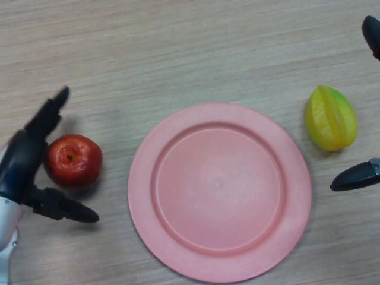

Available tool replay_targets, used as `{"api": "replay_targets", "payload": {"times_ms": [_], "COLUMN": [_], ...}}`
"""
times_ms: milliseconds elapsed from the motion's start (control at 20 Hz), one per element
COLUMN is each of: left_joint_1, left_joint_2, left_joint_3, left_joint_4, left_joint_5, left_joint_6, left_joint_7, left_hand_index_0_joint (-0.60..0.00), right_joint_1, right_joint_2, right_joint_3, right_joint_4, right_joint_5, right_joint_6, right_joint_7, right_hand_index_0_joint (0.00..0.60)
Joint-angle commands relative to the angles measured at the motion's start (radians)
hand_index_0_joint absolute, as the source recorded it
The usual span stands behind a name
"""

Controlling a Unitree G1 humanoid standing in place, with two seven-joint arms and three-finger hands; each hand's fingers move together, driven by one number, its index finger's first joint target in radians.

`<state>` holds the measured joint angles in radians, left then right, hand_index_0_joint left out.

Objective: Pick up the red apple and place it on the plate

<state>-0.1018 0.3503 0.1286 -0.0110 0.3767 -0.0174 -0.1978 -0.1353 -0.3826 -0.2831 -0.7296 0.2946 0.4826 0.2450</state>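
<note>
A red apple (73,160) sits on the wooden table at the left, stem end up. A pink plate (219,190) lies in the middle, with nothing on it. My left hand (24,160) is open around the apple: the fingers reach past its far left side and the thumb (62,208) lies just in front of it. I cannot tell whether they touch it. My right hand (356,176) shows only as dark fingertips at the right edge, open, apart from the plate.
A yellow-green starfruit (331,117) lies on the table right of the plate, between the visible parts of my right hand. The wooden table (178,53) stretches bare behind the plate.
</note>
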Motion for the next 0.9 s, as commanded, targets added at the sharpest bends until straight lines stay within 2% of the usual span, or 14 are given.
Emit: {"api": "replay_targets", "payload": {"times_ms": [50, 100, 250, 350, 400, 450, 500, 650, 700, 750, 800, 900], "left_joint_1": [0.005, 0.037, 0.05, 0.051, 0.063, 0.082, 0.104, 0.133, 0.14, 0.137, 0.116, 0.082], "left_joint_2": [0.044, 0.038, 0.04, 0.037, 0.028, 0.015, -0.008, -0.06, -0.079, -0.082, -0.086, -0.094], "left_joint_3": [0.058, 0.064, 0.094, 0.104, 0.109, 0.107, 0.093, -0.003, -0.072, -0.098, -0.149, -0.175], "left_joint_4": [-0.062, -0.09, -0.146, -0.176, -0.226, -0.287, -0.347, -0.4, -0.398, -0.384, -0.338, -0.28], "left_joint_5": [0.039, 0.087, 0.134, 0.136, 0.126, 0.117, 0.118, 0.129, 0.149, 0.169, 0.213, 0.28], "left_joint_6": [-0.133, -0.134, -0.149, -0.156, -0.168, -0.195, -0.247, -0.228, -0.242, -0.26, -0.321, -0.396], "left_joint_7": [-0.006, -0.068, -0.051, -0.032, -0.023, -0.018, -0.013, -0.06, -0.071, -0.067, -0.043, 0.025], "left_hand_index_0_joint": [-0.45, -0.599, -0.6, -0.6, -0.6, -0.6, -0.6, -0.6, -0.6, -0.6, -0.6, -0.6], "right_joint_1": [-0.017, -0.007, -0.008, -0.007, -0.006, -0.005, -0.006, -0.009, -0.006, -0.005, -0.002, 0.0], "right_joint_2": [-0.026, -0.028, -0.035, -0.037, -0.038, -0.039, -0.042, -0.053, -0.053, -0.053, -0.054, -0.058], "right_joint_3": [-0.093, -0.112, -0.134, -0.137, -0.139, -0.144, -0.149, -0.161, -0.161, -0.158, -0.163, -0.175], "right_joint_4": [-0.058, -0.058, -0.064, -0.067, -0.074, -0.089, -0.107, -0.123, -0.117, -0.117, -0.117, -0.104], "right_joint_5": [-0.019, -0.006, 0.027, 0.038, 0.06, 0.098, 0.144, 0.178, 0.179, 0.177, 0.18, 0.177], "right_joint_6": [-0.127, -0.132, -0.117, -0.107, -0.081, -0.032, 0.023, 0.06, 0.052, 0.052, 0.055, 0.041], "right_joint_7": [-0.021, -0.018, -0.034, -0.039, -0.046, -0.058, -0.077, -0.088, -0.087, -0.088, -0.082, -0.066], "right_hand_index_0_joint": [0.0, 0.0, 0.0, 0.199, 0.149, 0.049, 0.0, 0.0, 0.0, 0.0, 0.0, 0.0]}}
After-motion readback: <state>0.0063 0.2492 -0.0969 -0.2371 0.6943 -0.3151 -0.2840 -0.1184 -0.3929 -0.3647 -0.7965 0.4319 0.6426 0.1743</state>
